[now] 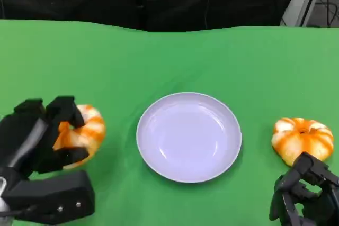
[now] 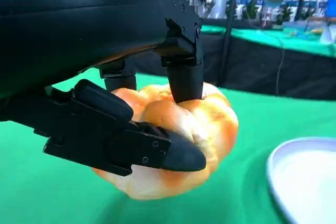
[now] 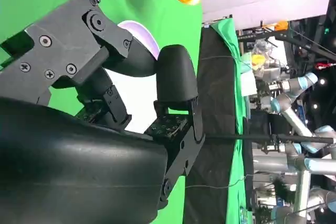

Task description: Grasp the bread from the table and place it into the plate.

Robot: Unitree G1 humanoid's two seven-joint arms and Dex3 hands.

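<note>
Gripping a bread roll at the near left of the green counter, the left hand is closing its black fingers over the top and near side of the orange-and-white glazed roll. From the left wrist view, one finger is pressing down on the crown of the roll while a lower finger is wrapping across its front, so the bread is being pinched between them; whether the roll is resting on the green cloth or raised just off it cannot be told.

A pale lilac plate is sitting at the middle of the counter, just beside the held roll on its right, and its rim is showing at the edge of the left wrist view. Nothing is lying in the plate.

A second bread roll of the same kind is lying on the counter to the right of the plate, apart from it. The right hand is hovering just near this second roll, at the lower right corner, with its fingers curled and close to the bread's near edge; whether they are touching it cannot be told. In the right wrist view, the right hand's fingers are bent, with nothing between them.
</note>
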